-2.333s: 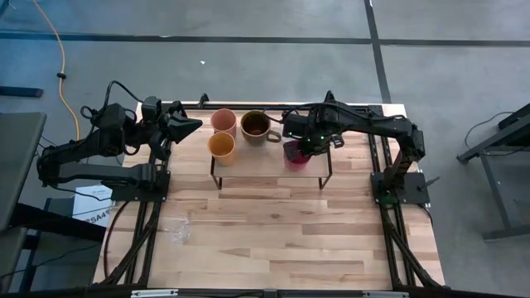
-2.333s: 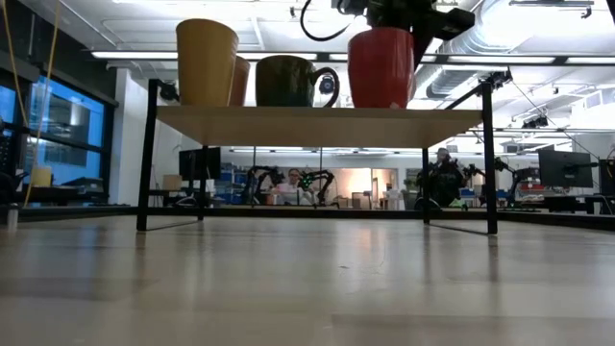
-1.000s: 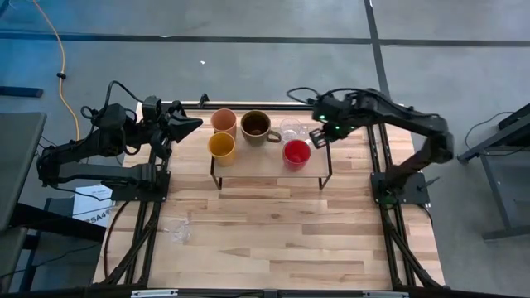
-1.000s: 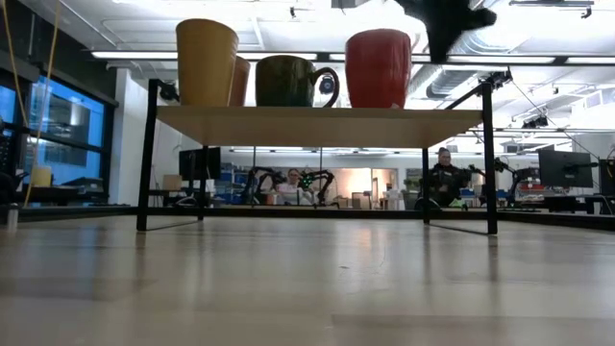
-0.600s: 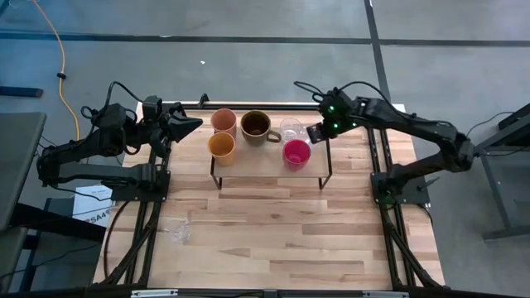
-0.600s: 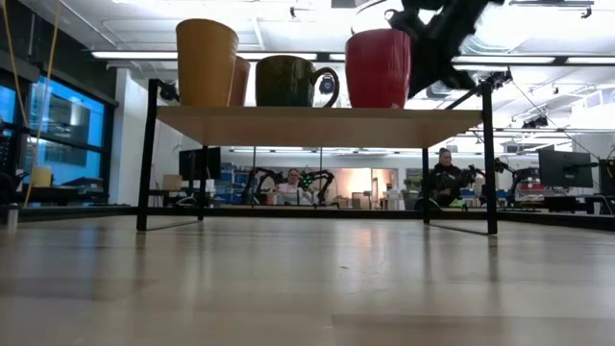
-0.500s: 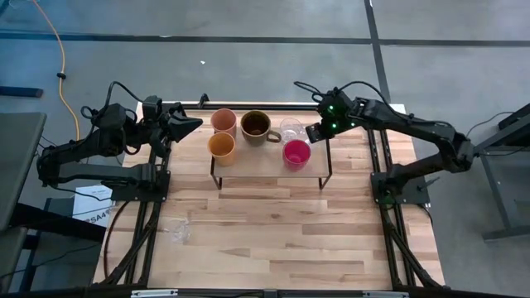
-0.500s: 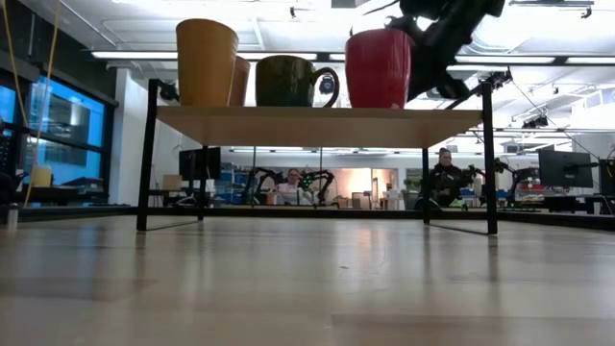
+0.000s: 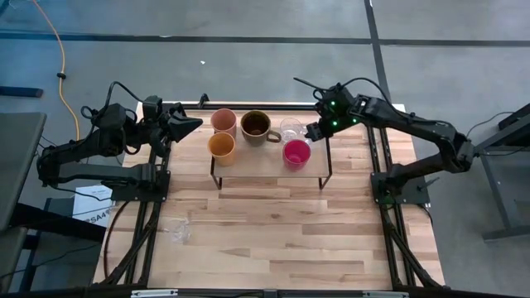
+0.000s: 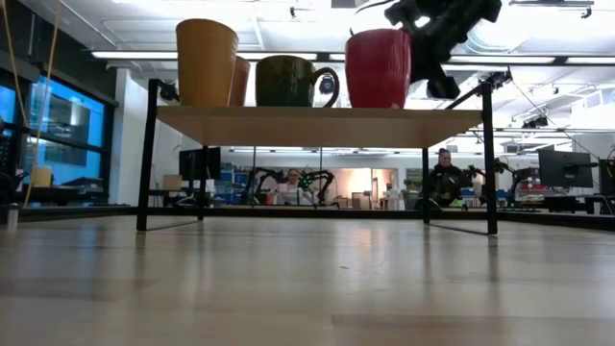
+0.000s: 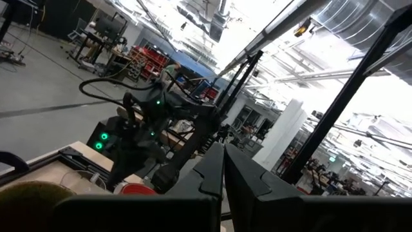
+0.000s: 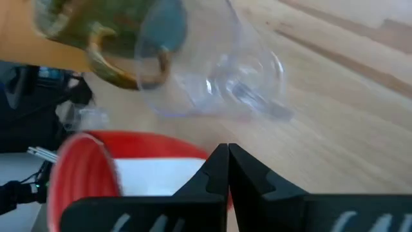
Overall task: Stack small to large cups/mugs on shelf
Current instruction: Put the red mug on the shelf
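Two dark fingers of the right gripper (image 12: 228,169) are pressed together, holding nothing. Its arm reaches in from the table's right edge, elbow bent, wrist angled down. Just below the fingertips stands the red-pink cup (image 9: 296,153) on the light wood-topped, black-framed shelf (image 9: 248,168); just beyond them sits a clear glass mug (image 12: 212,71), then the brown handled mug (image 9: 256,126), yellow-orange cup (image 9: 221,146) and peach tumbler (image 9: 224,120). Far across, the folded left gripper (image 9: 187,125) rests closed, empty.
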Motion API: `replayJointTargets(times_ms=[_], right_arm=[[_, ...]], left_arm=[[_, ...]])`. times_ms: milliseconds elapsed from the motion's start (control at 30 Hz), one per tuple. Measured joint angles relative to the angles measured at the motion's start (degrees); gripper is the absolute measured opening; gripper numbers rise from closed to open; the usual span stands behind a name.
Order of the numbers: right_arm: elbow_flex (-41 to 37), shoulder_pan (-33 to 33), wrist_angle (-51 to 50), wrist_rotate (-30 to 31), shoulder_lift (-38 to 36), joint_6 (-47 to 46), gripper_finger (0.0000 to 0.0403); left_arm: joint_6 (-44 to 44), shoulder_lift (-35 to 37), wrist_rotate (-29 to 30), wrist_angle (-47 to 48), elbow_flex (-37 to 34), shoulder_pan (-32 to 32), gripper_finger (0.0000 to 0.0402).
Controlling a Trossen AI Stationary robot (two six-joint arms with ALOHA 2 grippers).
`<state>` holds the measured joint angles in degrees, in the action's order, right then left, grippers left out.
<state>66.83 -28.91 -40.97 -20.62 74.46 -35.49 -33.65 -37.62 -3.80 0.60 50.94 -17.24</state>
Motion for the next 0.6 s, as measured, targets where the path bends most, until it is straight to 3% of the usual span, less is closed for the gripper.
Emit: replayJointTargets(times_ms=[600], right_arm=[[0.0,2.1,-7.1,-2.3,-1.8,-0.5,0.0000]], left_arm=[[0.4,0.0,0.0,1.4,0.0,0.0,0.0003]])
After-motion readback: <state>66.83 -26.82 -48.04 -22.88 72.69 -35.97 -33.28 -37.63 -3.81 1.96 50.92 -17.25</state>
